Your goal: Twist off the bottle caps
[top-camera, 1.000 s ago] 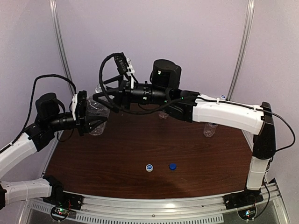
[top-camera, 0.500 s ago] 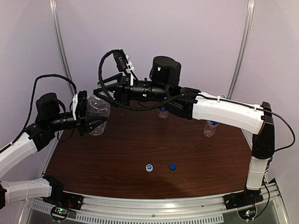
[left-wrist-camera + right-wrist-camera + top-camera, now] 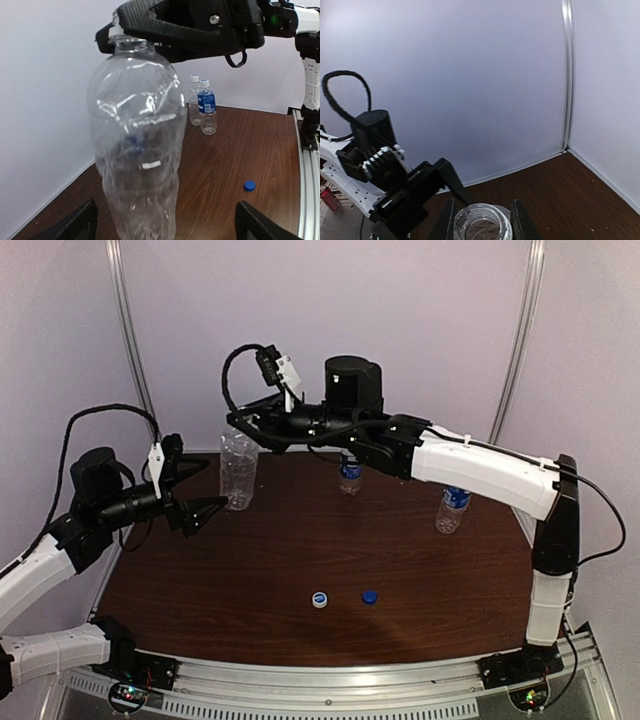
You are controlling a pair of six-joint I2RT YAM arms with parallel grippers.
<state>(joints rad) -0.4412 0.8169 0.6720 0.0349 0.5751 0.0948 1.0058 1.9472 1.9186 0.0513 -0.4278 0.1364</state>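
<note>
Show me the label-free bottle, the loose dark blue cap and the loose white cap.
label-free bottle (image 3: 238,475): top external view, middle of its body.
dark blue cap (image 3: 370,596): top external view, its top.
white cap (image 3: 320,598): top external view, its centre.

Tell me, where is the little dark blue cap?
In the top view the dark blue cap lies loose on the table near its front edge, just right of a white and blue cap.

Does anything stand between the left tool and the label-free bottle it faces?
Nothing visible does. The left tool is open, and the bottle stands straight ahead of its fingers. The right tool closes only around the neck, higher up.
</note>
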